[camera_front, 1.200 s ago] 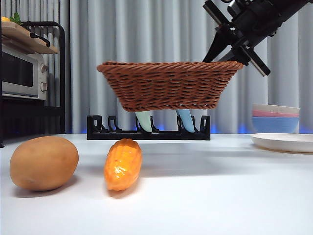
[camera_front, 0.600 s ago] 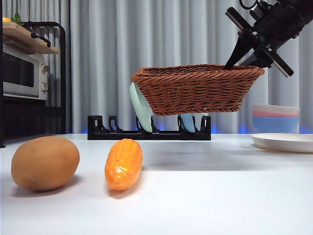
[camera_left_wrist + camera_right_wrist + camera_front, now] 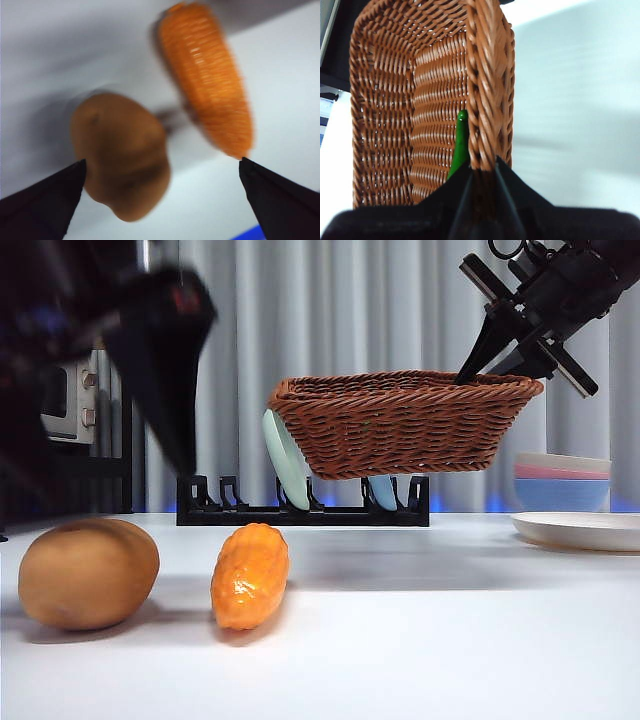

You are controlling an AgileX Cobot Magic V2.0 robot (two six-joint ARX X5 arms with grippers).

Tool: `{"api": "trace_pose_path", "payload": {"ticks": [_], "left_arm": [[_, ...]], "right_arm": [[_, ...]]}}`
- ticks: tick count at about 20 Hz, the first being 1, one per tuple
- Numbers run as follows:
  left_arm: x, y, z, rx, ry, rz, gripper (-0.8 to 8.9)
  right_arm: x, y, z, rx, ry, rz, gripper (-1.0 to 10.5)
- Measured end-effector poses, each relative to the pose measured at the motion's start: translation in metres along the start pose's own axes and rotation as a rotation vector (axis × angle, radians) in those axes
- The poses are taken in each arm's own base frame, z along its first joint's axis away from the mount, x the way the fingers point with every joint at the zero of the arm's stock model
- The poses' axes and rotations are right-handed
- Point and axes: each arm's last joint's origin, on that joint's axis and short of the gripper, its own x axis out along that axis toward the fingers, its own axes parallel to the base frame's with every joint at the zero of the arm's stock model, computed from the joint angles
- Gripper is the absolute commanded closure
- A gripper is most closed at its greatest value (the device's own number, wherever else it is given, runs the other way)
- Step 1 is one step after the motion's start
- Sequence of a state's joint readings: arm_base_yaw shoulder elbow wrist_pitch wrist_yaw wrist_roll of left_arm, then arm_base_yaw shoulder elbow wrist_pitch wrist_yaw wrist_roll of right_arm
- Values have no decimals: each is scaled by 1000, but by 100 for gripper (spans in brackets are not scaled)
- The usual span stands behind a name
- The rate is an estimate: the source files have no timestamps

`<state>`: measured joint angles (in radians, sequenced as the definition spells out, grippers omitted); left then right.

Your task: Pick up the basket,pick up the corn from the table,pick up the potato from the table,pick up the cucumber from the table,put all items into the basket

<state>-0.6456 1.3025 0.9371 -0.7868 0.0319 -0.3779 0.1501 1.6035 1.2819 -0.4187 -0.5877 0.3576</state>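
Front view: the basket (image 3: 400,425) hangs in the air above the table (image 3: 450,640), held level by its right end, where the right gripper (image 3: 497,348) reaches down from the upper right corner and pinches the braided rim. Behind and below the basket stands a black dish rack (image 3: 300,510) with a pale green plate (image 3: 285,460) leaning in it. At the right edge sit a stack of bowls (image 3: 563,480) and a white plate (image 3: 578,530). On the table near the camera lie the potato (image 3: 88,573), far left, and the corn (image 3: 250,574) just to its right, the two apart from each other. A dark, blurred arm fills the upper left, its tip, the left gripper (image 3: 175,390), hanging above the potato and not touching it.

Left wrist view: the left gripper (image 3: 162,185) has its two black jaws spread wide, with nothing between them. Below it, blurred, lie the potato (image 3: 122,160) and the corn (image 3: 207,80) side by side on the white table (image 3: 285,90).

Right wrist view: the right gripper (image 3: 482,172) has its jaws pressed together on the rim of the basket (image 3: 385,100), one inside the wall and one outside. The cucumber (image 3: 459,145) lies inside the basket against that wall, just by the jaws. The table (image 3: 575,100) shows pale beyond the basket.
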Motion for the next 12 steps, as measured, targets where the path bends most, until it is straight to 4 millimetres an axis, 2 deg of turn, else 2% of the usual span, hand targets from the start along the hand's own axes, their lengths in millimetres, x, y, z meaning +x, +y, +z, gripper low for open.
{"api": "trace_pose_path", "payload": {"ticks": [5, 10, 11, 12], "left_arm": [[30, 12, 8, -42, 77, 95, 243], [50, 12, 12, -46, 111, 89, 263], [55, 12, 12, -42, 128, 97, 386], [58, 13, 12, -35, 138, 103, 554]], "right_arm": [[0, 0, 0, -15, 1, 1, 958], [-1, -1, 0, -27, -2, -2, 958], [-1, -2, 1, -29, -3, -3, 958], [-1, -2, 1, -30, -3, -3, 958]]}}
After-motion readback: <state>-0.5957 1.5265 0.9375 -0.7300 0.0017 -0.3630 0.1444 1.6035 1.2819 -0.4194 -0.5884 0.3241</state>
